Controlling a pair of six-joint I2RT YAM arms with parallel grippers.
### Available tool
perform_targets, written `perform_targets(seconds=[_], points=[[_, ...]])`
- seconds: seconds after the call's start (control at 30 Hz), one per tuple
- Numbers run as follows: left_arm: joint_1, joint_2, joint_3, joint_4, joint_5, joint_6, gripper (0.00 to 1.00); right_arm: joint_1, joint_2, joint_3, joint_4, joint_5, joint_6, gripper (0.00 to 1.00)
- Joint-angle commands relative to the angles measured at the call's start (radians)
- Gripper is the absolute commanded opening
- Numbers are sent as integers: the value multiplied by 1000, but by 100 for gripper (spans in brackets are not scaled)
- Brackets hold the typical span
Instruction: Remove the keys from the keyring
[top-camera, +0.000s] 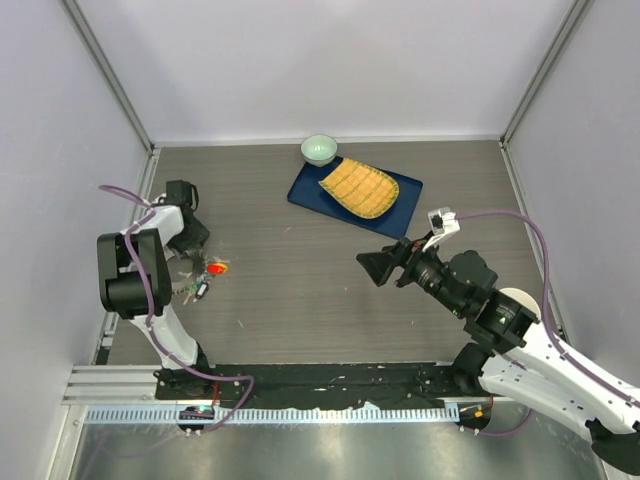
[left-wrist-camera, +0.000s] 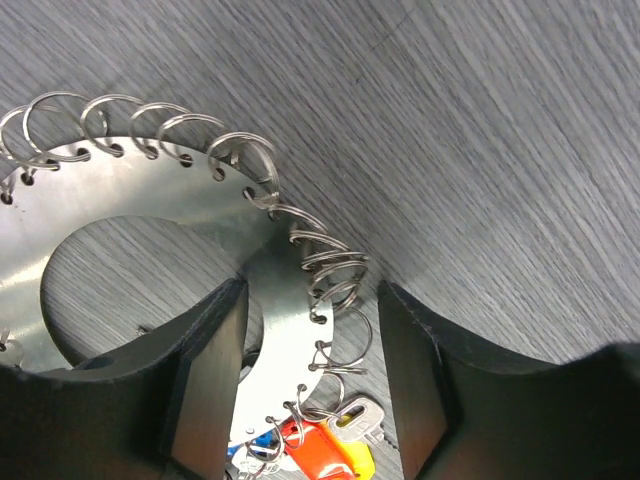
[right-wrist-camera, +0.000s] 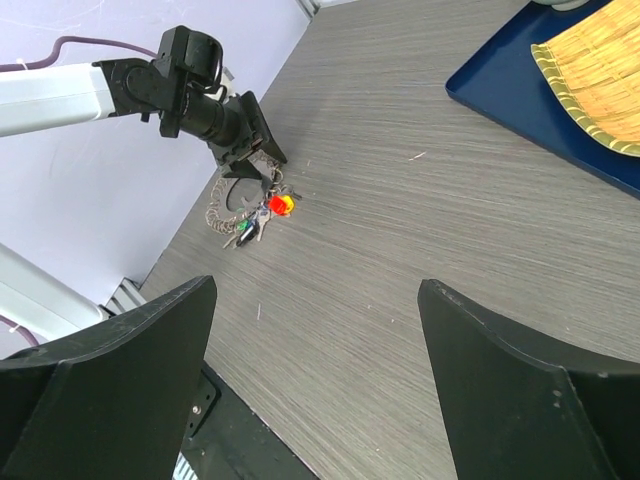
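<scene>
1 keyring (left-wrist-camera: 150, 200). 1 small bunch of keys (left-wrist-camera: 320, 445), exact number unclear. 1 bowl (top-camera: 319, 149). 1 blue tray (top-camera: 305, 190). 1 bamboo mat (top-camera: 359, 188). 2 claws: left claw (left-wrist-camera: 310, 288), right claw (right-wrist-camera: 315, 288).

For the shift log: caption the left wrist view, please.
Left gripper open astride the keyring's flat band, colour-headed keys bunched between its fingers, on the grey table.

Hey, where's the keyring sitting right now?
The keyring lies flat at the far left of the table in the top view, under the left gripper, whose open jaws straddle its band, with the coloured keys bunched just to its right.
</scene>
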Motion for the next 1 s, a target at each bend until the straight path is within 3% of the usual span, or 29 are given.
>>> perform_targets(seconds=[0.0, 0.13, 0.4, 0.53, 0.63, 0.97], points=[[18, 5, -68, 3, 68, -45, 55, -3, -18, 15, 16, 5, 20, 89], [22, -10, -76, 7, 76, -42, 42, -2, -20, 21, 4, 5, 25, 89], [23, -1, -74, -9, 94, -40, 31, -3, -26, 12, -5, 28, 36, 88], [23, 1, -63, -19, 133, -33, 10, -2, -28, -6, -1, 36, 17, 88], [23, -21, -63, -12, 171, -20, 0, -3, -29, -28, 22, 39, 10, 88], [23, -174, -53, -22, 256, 13, 0, -3, 57, -57, 122, -18, 13, 88]])
